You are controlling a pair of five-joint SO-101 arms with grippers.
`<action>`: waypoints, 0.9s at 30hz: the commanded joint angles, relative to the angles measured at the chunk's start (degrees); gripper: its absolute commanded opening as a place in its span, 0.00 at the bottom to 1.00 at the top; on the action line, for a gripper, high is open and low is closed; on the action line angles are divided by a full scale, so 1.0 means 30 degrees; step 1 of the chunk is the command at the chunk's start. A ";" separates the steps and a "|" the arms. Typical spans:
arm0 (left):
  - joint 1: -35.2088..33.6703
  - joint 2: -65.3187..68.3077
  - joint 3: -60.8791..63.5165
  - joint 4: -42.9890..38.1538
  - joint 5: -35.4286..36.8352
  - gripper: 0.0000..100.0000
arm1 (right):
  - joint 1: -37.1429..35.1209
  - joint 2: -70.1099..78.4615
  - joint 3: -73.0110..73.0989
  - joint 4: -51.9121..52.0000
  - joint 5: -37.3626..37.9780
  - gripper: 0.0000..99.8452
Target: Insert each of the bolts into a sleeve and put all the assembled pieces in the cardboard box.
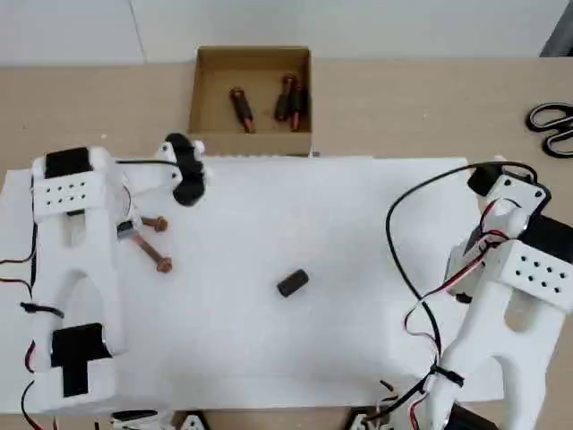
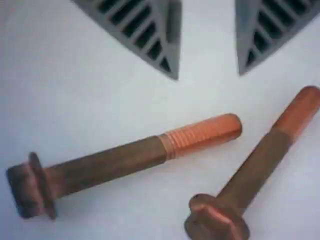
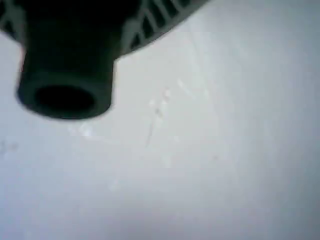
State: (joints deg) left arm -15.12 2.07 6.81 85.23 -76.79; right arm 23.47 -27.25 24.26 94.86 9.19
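Two bolts lie close together on the white board, directly under the left gripper, whose fingers stand spread and empty: the first bolt and the second bolt. The right gripper is clamped on a black sleeve over the board. Another sleeve lies loose mid-board. Assembled pieces rest in the cardboard box. Scissors lie on the table.

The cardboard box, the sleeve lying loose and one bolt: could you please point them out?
cardboard box (image 1: 251, 143), high view, front wall
sleeve (image 1: 293, 283), high view, middle of its side
bolt (image 2: 107, 162), left wrist view, shank
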 commanded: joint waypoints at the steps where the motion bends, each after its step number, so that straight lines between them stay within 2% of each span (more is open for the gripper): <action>1: 0.0147 0.0293 -0.0864 -0.0117 -0.3985 0.09 | 0.0161 -0.0513 -0.0059 -0.0513 0.0000 0.00; 5: 0.0205 0.1465 -0.0864 -0.1495 -0.4982 0.09 | 0.0161 -0.0513 -0.0059 -0.0542 0.0000 0.00; 19: 0.0703 0.3927 -0.1187 -0.4923 -0.5011 0.09 | 0.0161 -0.0513 -0.0029 -0.0542 0.0000 0.00; 27: 0.0791 0.4542 -0.1099 -0.4952 -0.5011 0.09 | 0.0161 -0.0513 -0.0029 -0.0571 0.0000 0.00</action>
State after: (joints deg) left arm -13.27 15.16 5.41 72.57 -77.76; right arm 23.47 -27.25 24.53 93.98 9.19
